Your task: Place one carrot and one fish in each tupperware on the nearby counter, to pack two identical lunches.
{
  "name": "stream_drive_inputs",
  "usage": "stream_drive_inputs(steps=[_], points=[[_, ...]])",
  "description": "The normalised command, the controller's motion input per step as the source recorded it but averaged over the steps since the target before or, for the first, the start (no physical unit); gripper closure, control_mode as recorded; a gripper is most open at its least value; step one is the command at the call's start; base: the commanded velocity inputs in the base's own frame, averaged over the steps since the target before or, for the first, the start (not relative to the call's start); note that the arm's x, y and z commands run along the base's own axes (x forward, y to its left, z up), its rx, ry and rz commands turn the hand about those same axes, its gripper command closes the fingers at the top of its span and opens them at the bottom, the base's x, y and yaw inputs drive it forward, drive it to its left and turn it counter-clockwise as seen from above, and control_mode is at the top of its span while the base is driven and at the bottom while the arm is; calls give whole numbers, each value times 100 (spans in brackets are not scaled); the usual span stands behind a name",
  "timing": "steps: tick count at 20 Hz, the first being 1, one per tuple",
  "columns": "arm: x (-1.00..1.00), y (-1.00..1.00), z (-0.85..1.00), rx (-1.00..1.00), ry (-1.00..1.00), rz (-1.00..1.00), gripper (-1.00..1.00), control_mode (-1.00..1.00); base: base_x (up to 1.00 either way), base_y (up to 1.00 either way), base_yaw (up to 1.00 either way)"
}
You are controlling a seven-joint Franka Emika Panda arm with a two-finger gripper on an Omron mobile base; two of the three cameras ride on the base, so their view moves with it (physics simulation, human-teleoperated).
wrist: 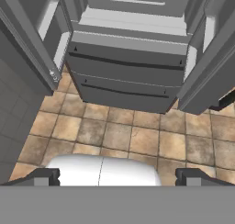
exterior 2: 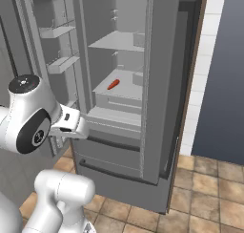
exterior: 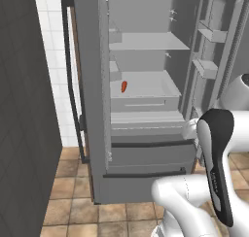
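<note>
Hand view: gripper (wrist: 117, 176) jaws spread wide, empty, low before the fridge (exterior: 146, 148); base views: 1 carrot (exterior: 124, 86), apparently, well above on a shelf

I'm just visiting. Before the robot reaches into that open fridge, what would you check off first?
1. Fridge doors open: ok.
2. Carrot in sight, lying on a middle shelf: ok.
3. Hand open and holding nothing: ok.
4. Hand near the carrot: not ok; it points down at the freezer drawers and floor.
5. Fish located: cannot tell.
6. Lunch boxes located: cannot tell.
</note>
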Motion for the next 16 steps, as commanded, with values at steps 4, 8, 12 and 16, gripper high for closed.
stream_drive_inputs(steps=[4, 8, 12, 16], points=[[0, 0, 0, 0, 0, 0, -100, 100, 74, 3, -1], [0, 0, 0, 0, 0, 0, -100, 100, 78, 0, -2], [0, 0, 0, 0, 0, 0, -100, 100, 76, 2, -3], [0, 0, 0, 0, 0, 0, -100, 100, 63, 16, -5]])
